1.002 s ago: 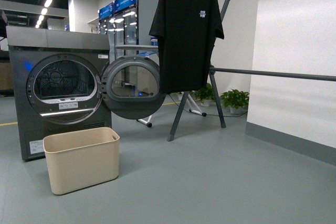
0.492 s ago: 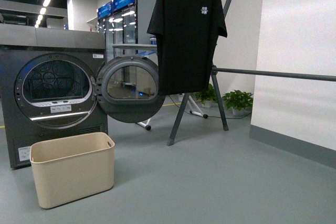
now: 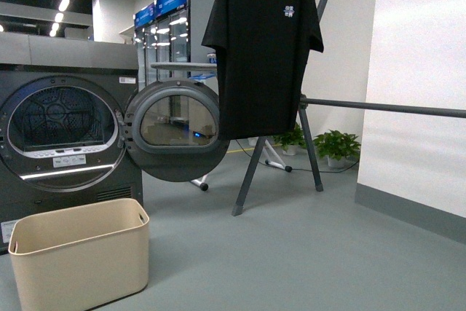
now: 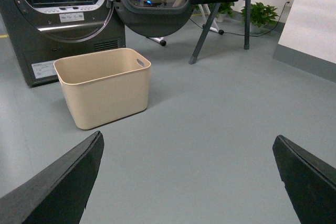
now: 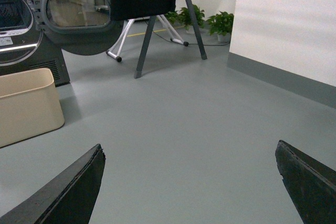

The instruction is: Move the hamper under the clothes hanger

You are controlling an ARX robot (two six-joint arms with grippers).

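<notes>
I am facing the hamper (image 3: 76, 253) beside the dryer (image 3: 73, 52), apart from the clothes hanger (image 3: 378, 107). I am keeping my left gripper (image 4: 186, 142) and right gripper (image 5: 189, 150) spread wide and empty, probably to flank its walls.

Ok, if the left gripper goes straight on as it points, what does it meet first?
Probably nothing near: the open left gripper aims over bare floor, passing beside the hamper, toward a leg of the clothes hanger. Depth is unclear.
</notes>
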